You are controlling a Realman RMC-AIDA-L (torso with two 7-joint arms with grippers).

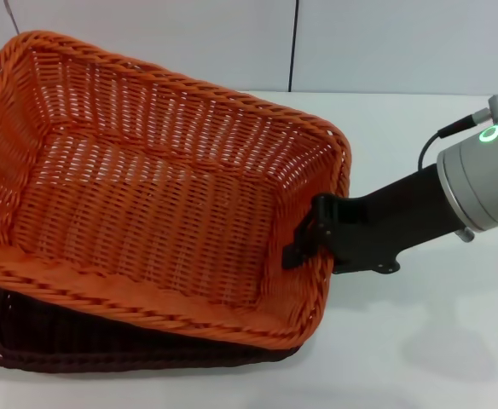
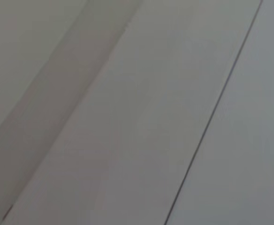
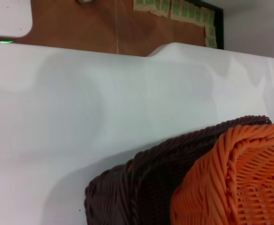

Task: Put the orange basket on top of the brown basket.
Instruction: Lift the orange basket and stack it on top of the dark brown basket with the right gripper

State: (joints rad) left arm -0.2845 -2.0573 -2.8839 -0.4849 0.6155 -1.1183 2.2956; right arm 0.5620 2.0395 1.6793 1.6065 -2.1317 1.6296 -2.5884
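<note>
The orange basket [image 1: 147, 187] fills the left and middle of the head view, tilted with its far left corner raised. My right gripper [image 1: 307, 240] reaches in from the right and is shut on the basket's right rim, one black finger [image 1: 294, 251] inside the wall. Under it lies the brown basket [image 1: 104, 348], only its near edge showing on the table. In the right wrist view the orange basket's corner [image 3: 242, 183] sits partly over the brown basket's rim [image 3: 141, 187]. The left gripper is out of view.
The brown basket rests on a white table [image 1: 419, 341], with open surface to the right and front of it. A pale panelled wall [image 1: 385, 43] runs along the back. The left wrist view shows only grey panels [image 2: 137, 112].
</note>
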